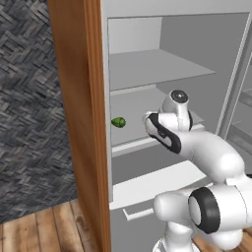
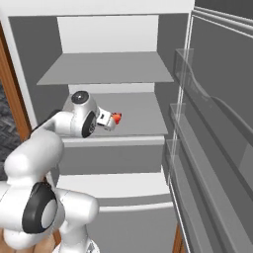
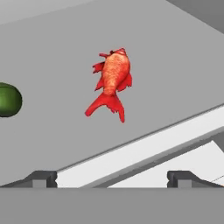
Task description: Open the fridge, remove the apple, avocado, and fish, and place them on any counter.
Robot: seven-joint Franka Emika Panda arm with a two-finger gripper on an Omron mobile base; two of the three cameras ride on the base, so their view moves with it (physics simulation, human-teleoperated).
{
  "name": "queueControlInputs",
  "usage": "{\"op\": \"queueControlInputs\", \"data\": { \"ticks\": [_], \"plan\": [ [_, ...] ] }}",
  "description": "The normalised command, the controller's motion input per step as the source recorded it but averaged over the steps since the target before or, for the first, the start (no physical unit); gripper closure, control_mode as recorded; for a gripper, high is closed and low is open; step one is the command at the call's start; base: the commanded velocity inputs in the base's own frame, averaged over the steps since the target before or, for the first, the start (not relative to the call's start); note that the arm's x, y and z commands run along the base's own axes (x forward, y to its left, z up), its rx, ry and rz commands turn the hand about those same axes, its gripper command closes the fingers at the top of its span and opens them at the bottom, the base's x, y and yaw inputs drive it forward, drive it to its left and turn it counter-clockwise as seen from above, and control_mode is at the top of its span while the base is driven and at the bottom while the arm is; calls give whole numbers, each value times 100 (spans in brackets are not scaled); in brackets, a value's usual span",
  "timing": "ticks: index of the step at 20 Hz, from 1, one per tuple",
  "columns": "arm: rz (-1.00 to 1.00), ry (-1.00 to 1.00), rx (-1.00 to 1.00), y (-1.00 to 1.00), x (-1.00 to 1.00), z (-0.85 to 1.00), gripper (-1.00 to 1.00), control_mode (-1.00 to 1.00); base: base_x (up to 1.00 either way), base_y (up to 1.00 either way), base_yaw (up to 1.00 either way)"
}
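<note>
The gripper (image 3: pixel 112 178) is held spread wide and empty at frame bottom; the fish (image 3: pixel 112 81) is seen mid-frame on the fridge (image 2: pixel 148 113) shelf, the avocado (image 3: pixel 8 99) at left edge.

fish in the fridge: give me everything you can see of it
The fish is bright red-orange, slender, with a paler orange scaled body, small ragged side fins and a forked tail fin. In the hand view it lies flat on a grey fridge shelf, tail toward the shelf's front edge, apart from the dark green avocado beside it. Nothing touches it but the shelf. The open gripper sits short of it, its fingertips clear of the fish. From the right base view only a red-orange tip shows past the hand.
</note>
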Motion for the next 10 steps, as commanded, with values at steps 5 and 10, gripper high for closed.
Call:
{"op": "queueControlInputs", "data": {
  "ticks": [5, 10],
  "plan": [
    [0, 0, -7, 0, 45, -36, -100, -100, 0, 0, 0],
    [0, 0, 0, 0, 45, -8, -100, -100, 0, 0, 0]
  ]
}}
